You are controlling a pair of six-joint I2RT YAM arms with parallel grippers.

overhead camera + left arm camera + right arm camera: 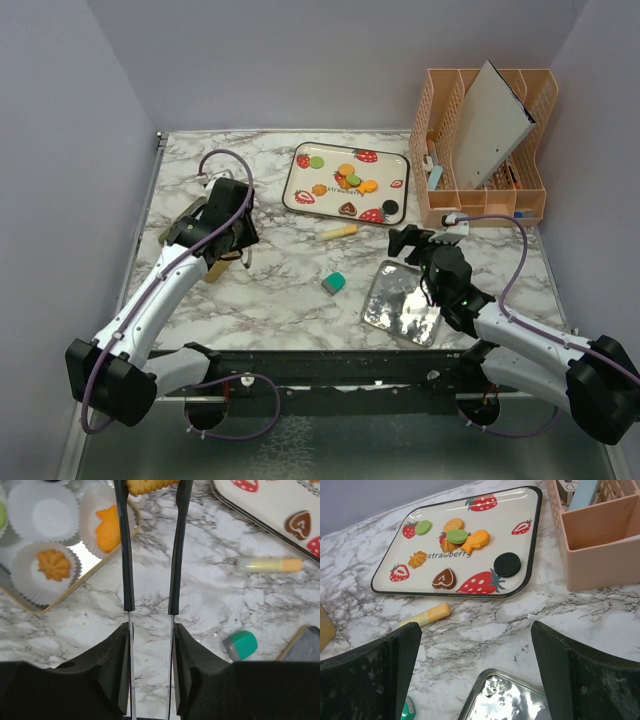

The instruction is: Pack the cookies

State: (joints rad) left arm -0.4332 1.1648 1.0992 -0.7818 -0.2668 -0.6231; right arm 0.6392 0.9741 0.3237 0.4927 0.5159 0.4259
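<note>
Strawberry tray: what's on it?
Loose cookies on the tray: two green, three orange, a brown heart, a black round. One more sits partly under a green cookie, shape hidden.

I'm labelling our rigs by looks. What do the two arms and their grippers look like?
Both the left arm and right arm have white links, black joints and a purple cable looping alongside. The left gripper has broad, blocky black fingers; the right gripper has broad, blocky black ones, scuffed grey.
</note>
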